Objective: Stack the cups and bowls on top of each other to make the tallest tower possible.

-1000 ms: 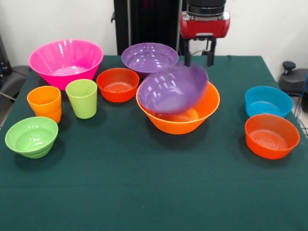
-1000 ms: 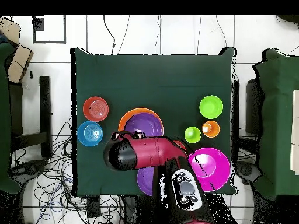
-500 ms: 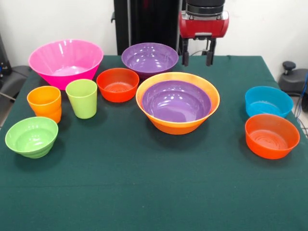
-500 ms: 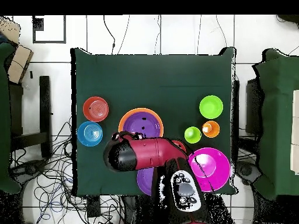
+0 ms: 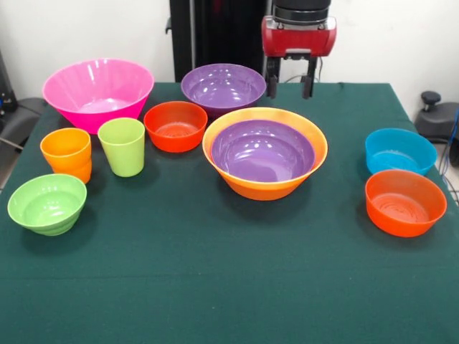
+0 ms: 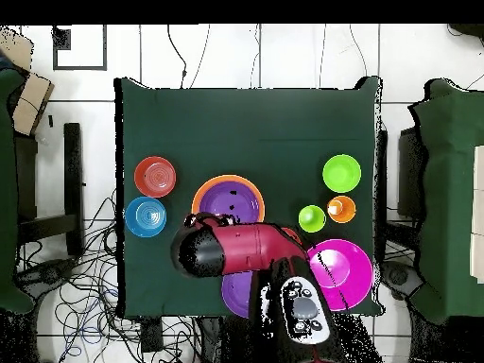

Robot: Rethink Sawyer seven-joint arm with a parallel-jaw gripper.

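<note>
Green cloth [image 5: 215,287] covers the table. From the front, a purple bowl [image 5: 263,150] sits nested in the yellow-orange bowl [image 5: 265,183]; the gripper [image 5: 290,82] hangs behind them, jaws spread, empty. From overhead, the arm [image 6: 236,250] hides the gripper.

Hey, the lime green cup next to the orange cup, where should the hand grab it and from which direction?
Judging by its pose, come straight down on the lime green cup and pinch its open rim, one finger inside. It stands upright, mouth up, with the orange cup close beside it, so a sideways reach looks crowded.
</note>
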